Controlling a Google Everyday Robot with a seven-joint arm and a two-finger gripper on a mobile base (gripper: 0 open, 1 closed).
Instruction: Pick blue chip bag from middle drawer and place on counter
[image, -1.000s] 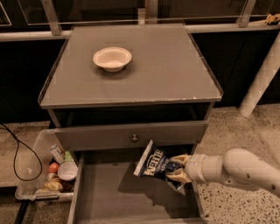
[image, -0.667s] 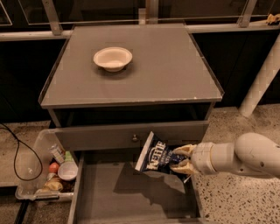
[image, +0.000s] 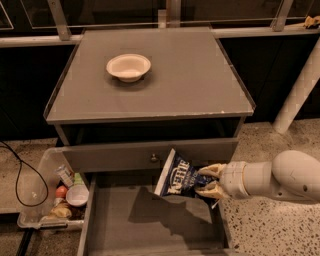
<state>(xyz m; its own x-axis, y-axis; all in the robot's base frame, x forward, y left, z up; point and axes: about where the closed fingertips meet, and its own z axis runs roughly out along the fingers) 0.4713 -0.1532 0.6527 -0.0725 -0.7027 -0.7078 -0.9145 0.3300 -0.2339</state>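
The blue chip bag (image: 177, 177) is dark blue foil with white lettering and a white end strip. It hangs tilted above the open middle drawer (image: 150, 220), just in front of the grey drawer front with the small knob (image: 153, 158). My gripper (image: 209, 180) comes in from the right on a white arm and is shut on the bag's right end. The bag's shadow lies on the drawer floor. The counter (image: 190, 75) is the grey cabinet top above, with a white bowl (image: 128, 66) on its far left part.
A clear plastic bin (image: 55, 192) with bottles and snacks stands on the floor left of the drawer. A black cable (image: 20, 175) loops beside it. A white post (image: 300, 85) leans at the right. Speckled floor lies right of the cabinet.
My gripper has lifted the blue chip bag a little higher above the drawer floor and toward the drawer front. The arm has drawn slightly up.
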